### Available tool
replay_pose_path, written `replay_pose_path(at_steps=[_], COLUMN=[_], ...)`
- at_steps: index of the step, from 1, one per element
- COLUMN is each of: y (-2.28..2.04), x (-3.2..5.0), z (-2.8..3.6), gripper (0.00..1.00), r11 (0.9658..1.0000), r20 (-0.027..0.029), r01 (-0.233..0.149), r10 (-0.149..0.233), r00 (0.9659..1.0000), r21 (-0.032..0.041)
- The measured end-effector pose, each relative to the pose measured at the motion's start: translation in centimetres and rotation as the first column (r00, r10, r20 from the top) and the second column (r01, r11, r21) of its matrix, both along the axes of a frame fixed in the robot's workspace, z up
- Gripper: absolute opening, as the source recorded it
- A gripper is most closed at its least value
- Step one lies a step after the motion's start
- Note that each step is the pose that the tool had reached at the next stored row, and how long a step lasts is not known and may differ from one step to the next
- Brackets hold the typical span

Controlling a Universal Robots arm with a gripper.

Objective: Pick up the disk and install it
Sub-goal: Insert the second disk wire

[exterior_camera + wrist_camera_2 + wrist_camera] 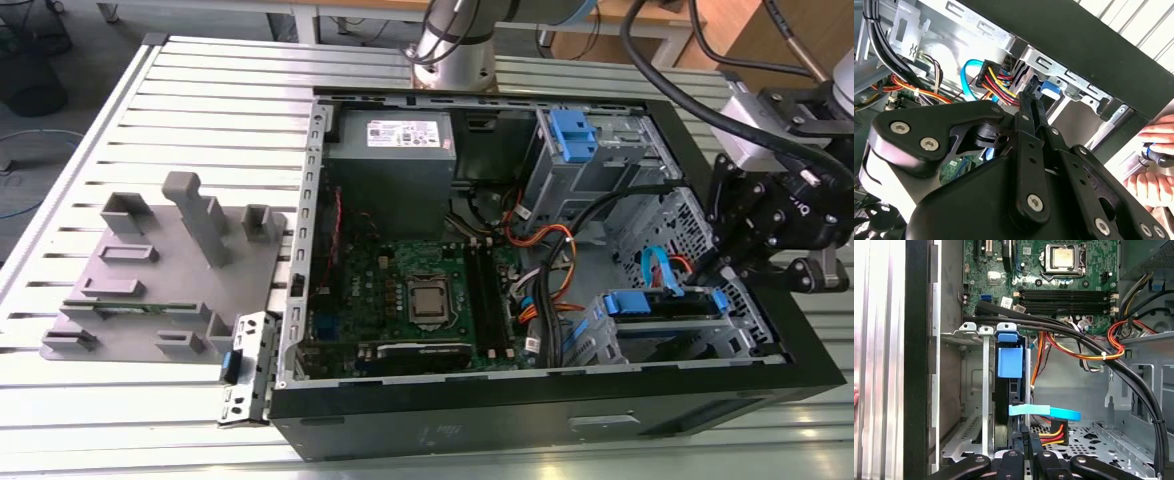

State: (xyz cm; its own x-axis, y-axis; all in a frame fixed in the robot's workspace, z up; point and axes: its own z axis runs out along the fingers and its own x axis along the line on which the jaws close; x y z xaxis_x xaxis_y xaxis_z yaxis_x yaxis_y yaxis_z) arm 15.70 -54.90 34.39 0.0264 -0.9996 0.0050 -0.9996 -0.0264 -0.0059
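Note:
The disk (pixel 661 308), silver with a blue bracket, sits in the lower drive cage at the exterior view's right of the open computer case (pixel 534 400). In the first wrist view the disk (pixel 1003 405) stands edge-on in the cage, its blue end tab pointing towards the motherboard. My gripper (pixel 731 280) hangs just over the disk's end nearest the case wall. In both wrist views the gripper (pixel 1028 97) (pixel 1024 452) has its fingers close together, tips by the blue bracket. A blue flat cable (pixel 1044 412) and a coloured power plug lie next to the tips.
A grey fixture block (pixel 147 280) holding a green memory stick lies on the slatted table at the exterior view's left. A grey power supply box (pixel 394 135), an upper bay with a blue clip (pixel 574 135) and thick black cables (pixel 1079 335) crowd the case. A person's hand (pixel 1154 165) is beside the case.

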Motion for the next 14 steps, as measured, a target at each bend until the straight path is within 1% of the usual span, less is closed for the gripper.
replay_pose_path(at_steps=[2,4,7,8,12,14], y=[-0.07,-0.15,-0.29,-0.33,-0.53,-0.59], x=[-0.06,-0.24,-0.44,-0.48,-0.61,-0.66], z=[-0.04,-0.05,-0.08,-0.09,-0.20,-0.23], gripper=[0.16,0.16,0.16,0.16,0.16,0.16], r11=[1.0000,1.0000,1.0000,1.0000,1.0000,1.0000], r20=[0.0076,0.0136,0.0200,0.0213,0.0235,0.0238], r01=[-0.002,-0.004,-0.006,-0.007,-0.009,-0.009], r10=[0.002,0.004,0.006,0.007,0.009,0.009], r00=[1.0000,0.9999,0.9998,0.9997,0.9997,0.9997], r21=[0.0005,0.0007,0.0008,0.0008,0.0016,0.0016])
